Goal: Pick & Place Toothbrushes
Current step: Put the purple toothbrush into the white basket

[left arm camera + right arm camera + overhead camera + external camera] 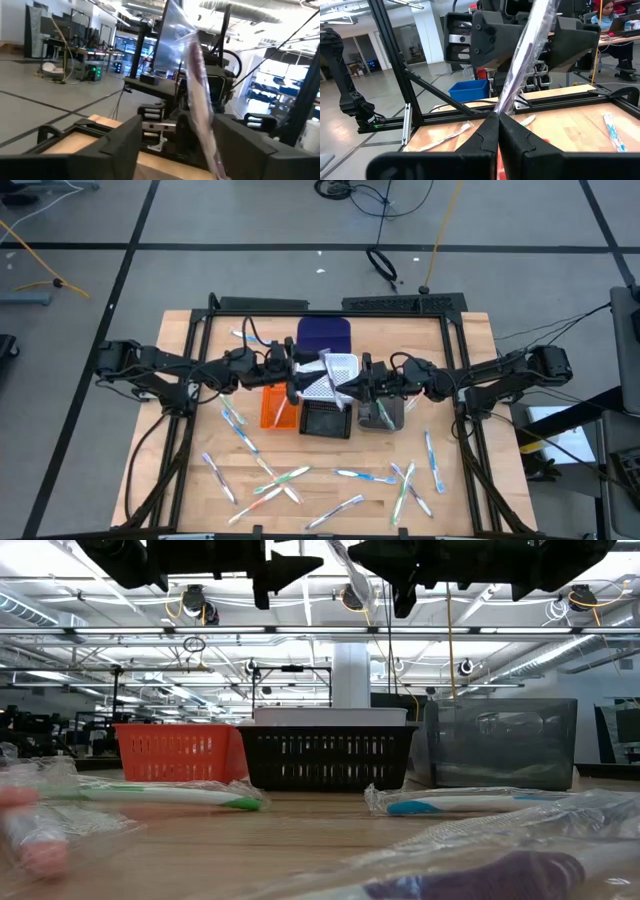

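Wooden table (pixel 180 410) framed by black rails, spread with bins at the middle and wrapped toothbrushes (pixel 280 480) scattered across the near half, some more at the far left and right. Both dark arms reaching in from the sides and meeting above the bins. Blue bin (pixel 325 335) farthest back, white bin (pixel 330 375) tilted just in front of it, orange bin (pixel 275 408) to the left, black bin (pixel 325 422) in the middle, grey bin (pixel 385 415) to the right. Left gripper (pixel 298 372) raised over the orange and white bins, fingers (pixel 120 145) spread wide, not clamped on anything. Right gripper (pixel 352 380) opposite, raised over the black and grey bins, fingers (pixel 515 137) pressed together on the low end of a wrapped purple toothbrush (pixel 522 55). That toothbrush held up in the air between the two grippers, slanting up toward the left gripper, well above the bins.
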Tool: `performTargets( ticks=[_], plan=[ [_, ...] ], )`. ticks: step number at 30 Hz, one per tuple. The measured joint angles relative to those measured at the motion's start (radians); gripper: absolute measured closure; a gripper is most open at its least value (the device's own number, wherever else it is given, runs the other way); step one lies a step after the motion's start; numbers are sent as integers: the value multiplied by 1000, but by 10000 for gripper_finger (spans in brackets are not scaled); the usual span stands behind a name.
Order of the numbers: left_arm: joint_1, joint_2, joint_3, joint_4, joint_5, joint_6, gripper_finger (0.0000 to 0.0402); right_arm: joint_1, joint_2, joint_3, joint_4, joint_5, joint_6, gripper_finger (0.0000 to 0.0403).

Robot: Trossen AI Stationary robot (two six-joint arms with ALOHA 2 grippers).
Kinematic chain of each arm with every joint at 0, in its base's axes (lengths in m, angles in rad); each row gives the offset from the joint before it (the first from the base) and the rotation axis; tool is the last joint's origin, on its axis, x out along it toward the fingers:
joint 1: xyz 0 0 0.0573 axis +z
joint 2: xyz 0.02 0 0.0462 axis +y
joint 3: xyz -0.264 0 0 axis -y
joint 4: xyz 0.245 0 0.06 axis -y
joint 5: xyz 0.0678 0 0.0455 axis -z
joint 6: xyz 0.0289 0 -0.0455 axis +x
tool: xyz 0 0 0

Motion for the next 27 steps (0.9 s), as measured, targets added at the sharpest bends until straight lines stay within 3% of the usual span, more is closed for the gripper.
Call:
performTargets(
  ticks=[6, 12, 18, 27],
  plan=[
    [-12, 0, 0, 19, 0, -34, 116, 0, 0, 0, 7, 4, -13, 403],
    [-23, 22, 11, 62, -1, -58, 136, 0, 0, 0, 15, 40, -29, 403],
    [-35, 120, 100, 49, 0, -32, 159, 0, 0, -1, 13, 56, -30, 403],
    [-34, 141, 134, 50, -2, -28, 163, 2, 0, -1, -1, 53, -30, 403]
  ],
)
